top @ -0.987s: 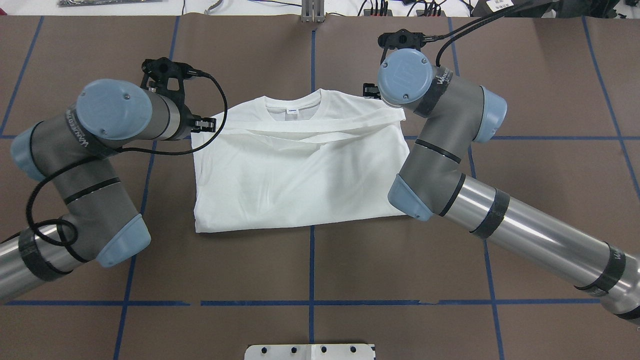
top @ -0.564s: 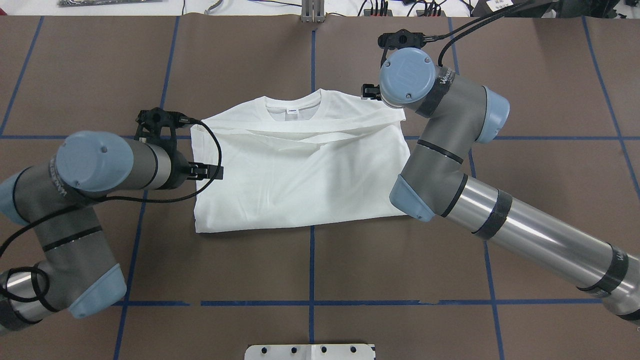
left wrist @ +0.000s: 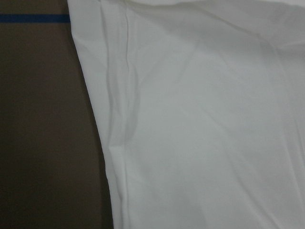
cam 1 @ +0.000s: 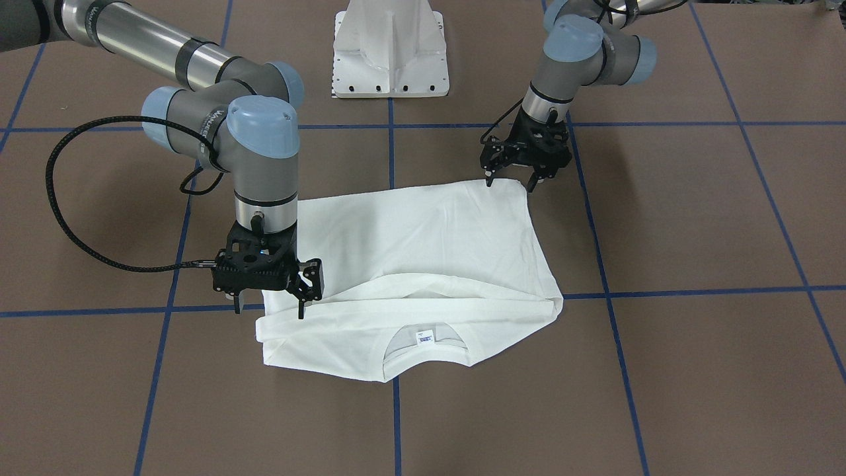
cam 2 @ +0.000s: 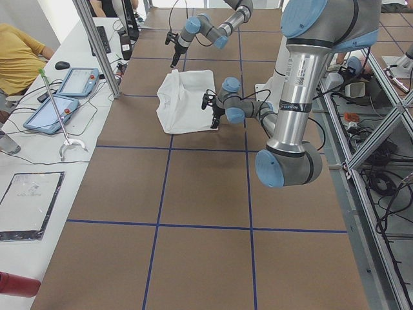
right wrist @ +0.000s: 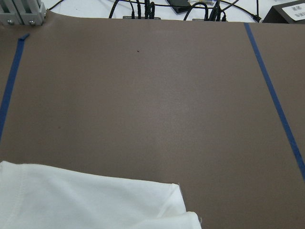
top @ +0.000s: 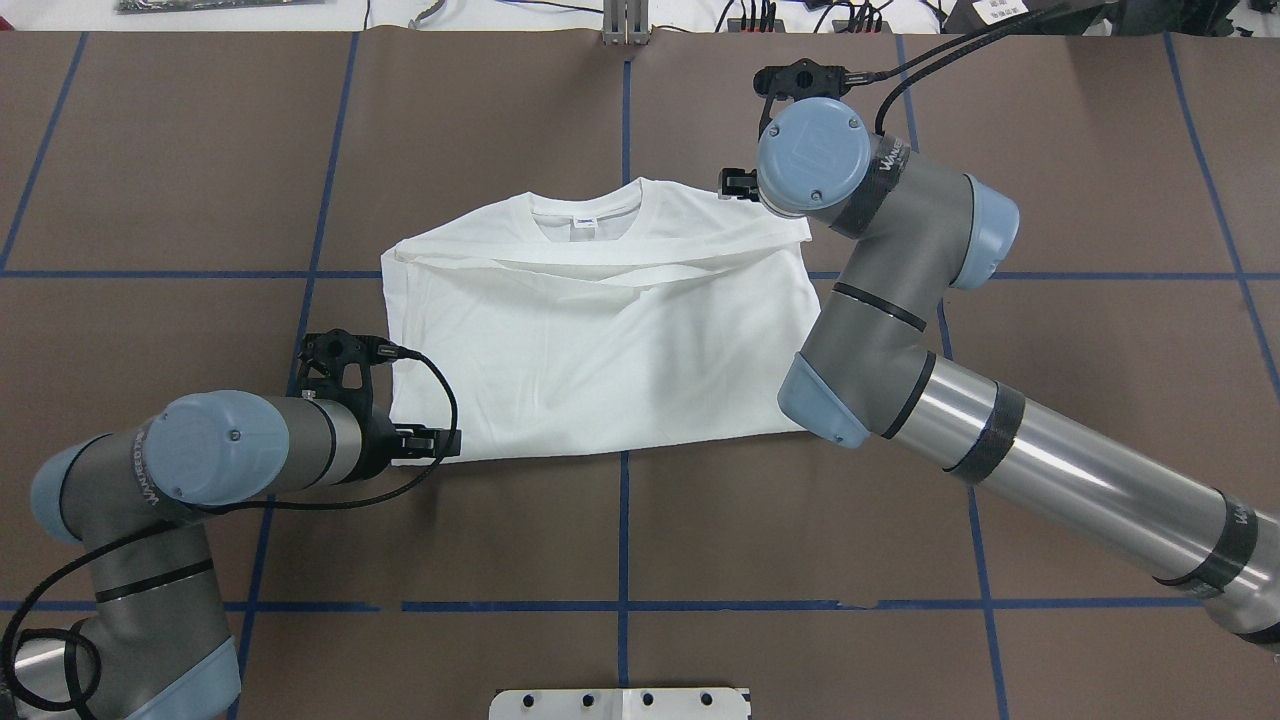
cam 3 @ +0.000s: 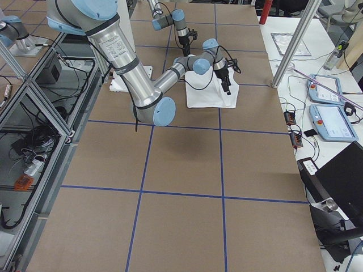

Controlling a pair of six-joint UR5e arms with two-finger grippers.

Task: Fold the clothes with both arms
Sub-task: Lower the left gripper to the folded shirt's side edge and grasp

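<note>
— White T-shirt lies flat in the middle of the brown table, sleeves folded in across the chest, collar on the side away from the robot, neck tag showing.

— And the left gripper?

— Down at the hem corner on the robot's own left, fingers spread, one on each side of that corner. Nothing pinched.

— The right gripper?

— Over the far shoulder corner, pointing down at a slant, jaws wide apart, straddling the shirt's edge. Its wrist camera catches that corner of cloth, bare table crossed by blue tape lines, and cables and gear beyond the far edge.
</note>
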